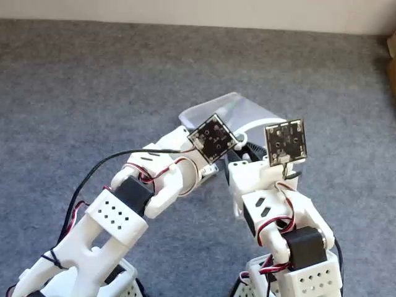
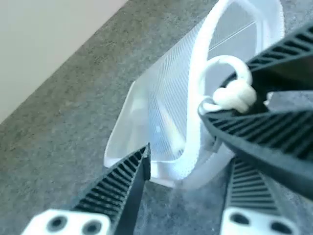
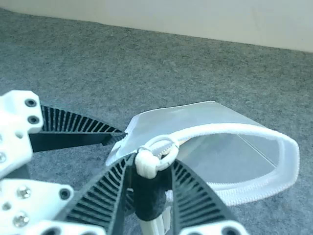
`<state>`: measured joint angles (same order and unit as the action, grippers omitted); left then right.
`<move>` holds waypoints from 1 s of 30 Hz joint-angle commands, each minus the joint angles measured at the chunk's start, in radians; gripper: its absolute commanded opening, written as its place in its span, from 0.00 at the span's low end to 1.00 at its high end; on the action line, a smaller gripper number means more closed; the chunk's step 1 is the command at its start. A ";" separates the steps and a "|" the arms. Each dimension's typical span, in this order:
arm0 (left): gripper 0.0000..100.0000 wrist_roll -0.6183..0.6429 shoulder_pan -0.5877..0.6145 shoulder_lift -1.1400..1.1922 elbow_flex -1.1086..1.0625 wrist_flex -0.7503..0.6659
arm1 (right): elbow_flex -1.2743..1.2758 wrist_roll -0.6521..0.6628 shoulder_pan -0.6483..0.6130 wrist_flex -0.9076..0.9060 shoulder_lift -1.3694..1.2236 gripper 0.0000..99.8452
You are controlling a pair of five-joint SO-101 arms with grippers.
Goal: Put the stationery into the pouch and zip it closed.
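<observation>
Down at the near edge of the counter (image 1: pixel 74 86) we start with both arms. The left arm (image 1: pixel 124 210) slants in from the near left corner and the right arm (image 1: pixel 291 229) comes up from the near right, and the two meet about the middle. The right gripper (image 3: pixel 151 171) has its jaws pinched tight on the white cord pull (image 3: pixel 148 160) of the zip, with the knot sitting right at the tips and the loop poking out just past them. Just beside it is the left gripper (image 2: pixel 188 171), and its jaws are spread wide with nothing clamped. The near end of the pouch (image 1: pixel 244 111) lies between them, and one black ribbed tip sits right at the pouch's corner. The pouch itself is translucent white mesh. It hangs by its zip pull above the grey counter about the middle, just beyond the two grippers, with its far end pointing toward the far edge. Its mouth gapes wide, the white zip tape (image 3: pixel 286 156) curving round in an open loop. Whether anything lies inside, I can't tell through the mesh. Past the pouch the grey counter runs on to its far edge, where a pale wall (image 1: pixel 185 9) rises.
</observation>
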<state>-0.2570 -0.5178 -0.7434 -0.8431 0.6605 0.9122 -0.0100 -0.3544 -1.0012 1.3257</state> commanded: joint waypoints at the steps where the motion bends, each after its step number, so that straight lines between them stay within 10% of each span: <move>1: 0.18 -0.011 0.018 -0.025 -0.053 -0.118 | -0.007 -0.012 0.005 0.022 0.016 0.00; 30: 0.01 0.029 0.025 -0.139 -0.108 -0.141 | -0.004 -0.011 0.183 0.127 0.013 0.00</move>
<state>-0.2631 -0.5178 -0.7833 -0.9505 0.4979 0.9152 -0.0100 -0.2348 -0.9198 1.3241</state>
